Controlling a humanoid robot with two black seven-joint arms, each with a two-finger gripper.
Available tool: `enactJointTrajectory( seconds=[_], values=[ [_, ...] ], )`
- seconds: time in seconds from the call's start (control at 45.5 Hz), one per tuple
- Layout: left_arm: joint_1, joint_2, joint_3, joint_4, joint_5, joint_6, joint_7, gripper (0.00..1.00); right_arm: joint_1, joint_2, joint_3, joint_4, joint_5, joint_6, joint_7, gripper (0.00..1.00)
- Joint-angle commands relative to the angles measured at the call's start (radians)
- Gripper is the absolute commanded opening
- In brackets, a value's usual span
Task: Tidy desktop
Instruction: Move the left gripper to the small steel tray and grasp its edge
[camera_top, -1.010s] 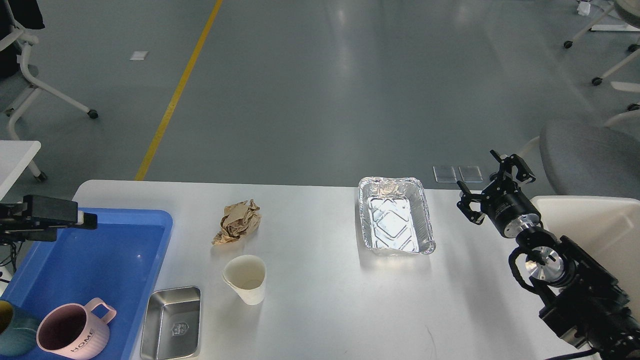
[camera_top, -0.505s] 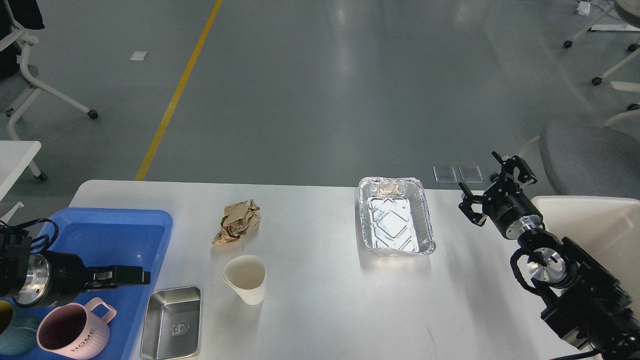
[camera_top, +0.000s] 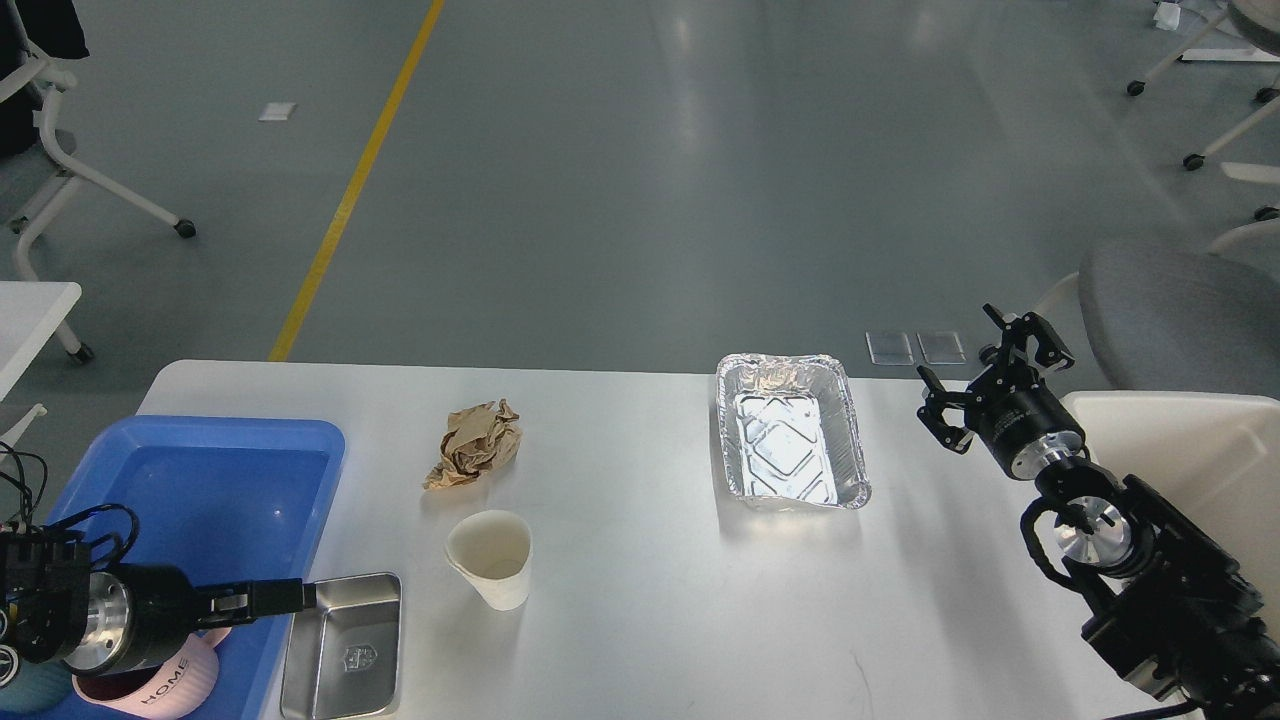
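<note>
Far left: blue tray (camera_top: 200, 470) on the desktop (camera_top: 640, 580), pink mug (camera_top: 150, 685) inside at its near end, largely hidden under the left arm. Left gripper (camera_top: 270, 597) low over the tray's right rim, tip at the left edge of the steel tin (camera_top: 345, 645); fingers seen edge-on, open or closed impossible to tell. Further back, crumpled brown paper (camera_top: 475, 445); nearer, white paper cup (camera_top: 492, 558) upright, just right of the tin. Past centre, foil pan (camera_top: 790, 432) near the far edge. Right gripper (camera_top: 990, 375) raised beside the pan, apart from it, fingers spread wide, holding nothing. Off-white bin (camera_top: 1180, 450) at the right edge.
</note>
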Motion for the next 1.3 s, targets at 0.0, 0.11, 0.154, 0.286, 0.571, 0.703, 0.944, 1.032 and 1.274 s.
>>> enactJointTrajectory(
  seconds=[0.0, 0.11, 0.154, 0.286, 0.571, 0.703, 0.944, 1.032, 1.274],
  values=[
    [0.050, -0.009, 0.001, 0.017, 0.032, 0.047, 0.000, 0.83, -0.002, -0.002, 0.000, -0.001, 0.000, 0.000, 0.000, 1.00],
    [0.080, -0.042, 0.001, 0.038, 0.081, 0.090, 0.000, 0.79, 0.000, 0.000, 0.000, -0.001, 0.000, 0.000, 0.000, 1.00],
    [0.091, -0.051, -0.001, 0.052, 0.093, 0.104, 0.000, 0.78, -0.002, 0.001, 0.000, -0.001, 0.000, -0.001, 0.000, 1.00],
    [0.097, -0.077, -0.001, 0.069, 0.093, 0.158, -0.001, 0.76, -0.002, 0.003, -0.001, 0.000, 0.000, -0.001, 0.000, 1.00],
    [0.099, -0.095, -0.002, 0.066, 0.093, 0.170, -0.001, 0.76, -0.002, 0.003, -0.001, 0.000, 0.000, 0.000, 0.000, 1.00],
    [0.099, -0.086, -0.004, 0.064, 0.092, 0.170, -0.003, 0.76, -0.002, 0.003, -0.001, 0.000, 0.000, -0.001, 0.000, 1.00],
    [0.102, -0.083, -0.001, 0.064, 0.092, 0.170, -0.003, 0.76, 0.000, 0.004, -0.001, 0.000, 0.000, -0.001, 0.000, 1.00],
    [0.103, -0.088, -0.001, 0.067, 0.092, 0.170, -0.003, 0.70, 0.000, 0.004, -0.001, 0.000, 0.000, -0.001, 0.000, 1.00],
    [0.119, -0.098, -0.001, 0.067, 0.090, 0.165, 0.000, 0.34, -0.002, 0.003, -0.003, 0.000, 0.000, -0.001, 0.000, 1.00]
  ],
)
